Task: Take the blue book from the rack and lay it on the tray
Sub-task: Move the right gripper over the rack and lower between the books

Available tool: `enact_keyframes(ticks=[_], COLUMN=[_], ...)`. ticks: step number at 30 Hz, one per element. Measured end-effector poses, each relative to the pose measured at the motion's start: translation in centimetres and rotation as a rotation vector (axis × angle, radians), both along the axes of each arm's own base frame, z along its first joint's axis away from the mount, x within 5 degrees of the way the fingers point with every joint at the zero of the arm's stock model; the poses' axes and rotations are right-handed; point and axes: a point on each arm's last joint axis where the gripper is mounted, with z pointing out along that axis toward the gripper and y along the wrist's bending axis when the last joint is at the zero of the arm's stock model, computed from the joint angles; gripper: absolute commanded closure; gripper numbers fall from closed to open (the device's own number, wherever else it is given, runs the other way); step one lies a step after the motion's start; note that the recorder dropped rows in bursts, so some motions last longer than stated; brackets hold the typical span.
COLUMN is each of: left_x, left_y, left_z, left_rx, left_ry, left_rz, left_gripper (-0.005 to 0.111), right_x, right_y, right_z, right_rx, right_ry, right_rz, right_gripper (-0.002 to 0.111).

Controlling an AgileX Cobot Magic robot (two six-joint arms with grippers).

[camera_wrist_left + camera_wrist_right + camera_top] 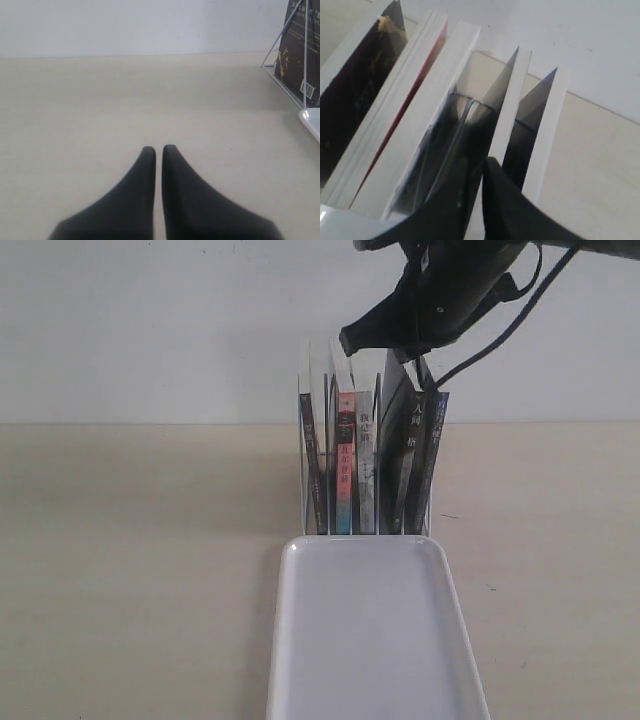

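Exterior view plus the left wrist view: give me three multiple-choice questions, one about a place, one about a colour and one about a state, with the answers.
1. In the exterior view, where does the tray lie relative to the rack?
A. behind it
B. in front of it, nearer the camera
C. far off to its left

2. What colour is the tray?
A. blue
B. black
C. white

3. How are the left fingers?
A. shut, with nothing between them
B. spread wide open
C. clamped on a book

Answers:
1 B: the tray's far rim sits at the rack's foot and the tray runs toward the camera.
2 C: it is glossy white all over.
3 A: only a sliver of gap shows between the tips, which hang over the table.
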Motion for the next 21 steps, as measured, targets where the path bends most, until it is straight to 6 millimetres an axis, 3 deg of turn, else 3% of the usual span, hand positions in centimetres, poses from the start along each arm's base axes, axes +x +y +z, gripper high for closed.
enact_keyframes(ticks=[1, 2, 11, 21], left_x=[0.0, 0.0, 0.0, 0.0], left_y=[0.0, 0.0, 0.0, 0.0], left_z=[0.0, 0.0, 0.0, 0.0], left_rx=[0.000, 0.000, 0.000, 0.000], left_ry=[0.000, 0.000, 0.000, 0.000], left_rz=[0.000, 0.000, 0.000, 0.000], left_gripper=[0.103, 0.103, 0.103, 0.103], right_x=[0.1, 0.3, 0.5, 1.6], right_y=[0.0, 0.1, 0.3, 0.7], right_z=[-0.3, -0.6, -0.3, -2.9], right_rx=[-0.009, -0.003, 0.035, 0.010], right_ry=[0.003, 0.003, -0.028, 0.011], right_rz=[0.000, -0.007, -0.022, -0.042], right_gripper=[0.063, 0.061, 0.064, 0.064])
